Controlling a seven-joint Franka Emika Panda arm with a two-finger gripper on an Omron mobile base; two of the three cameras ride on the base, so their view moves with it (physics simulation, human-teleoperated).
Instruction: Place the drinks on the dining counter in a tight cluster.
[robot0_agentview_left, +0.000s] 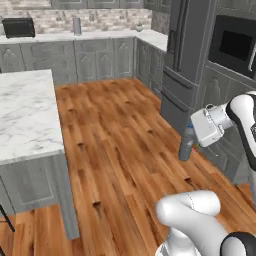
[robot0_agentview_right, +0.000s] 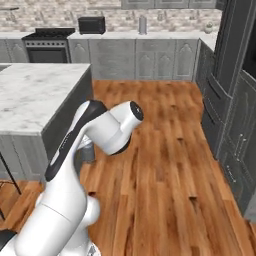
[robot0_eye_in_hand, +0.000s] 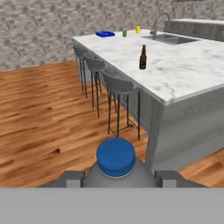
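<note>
Wooden floor (robot0_agentview_left: 120, 145) runs under the fingers (robot0_eye_in_hand: 117, 178), which pinch a small grey-blue bottle (robot0_eye_in_hand: 116, 168) just below its blue cap. It looks light, stiff and slippery, so hold the sides. Farther off, a beer bottle (robot0_eye_in_hand: 142, 57) stands on the marble tabletop (robot0_eye_in_hand: 183, 65)
</note>
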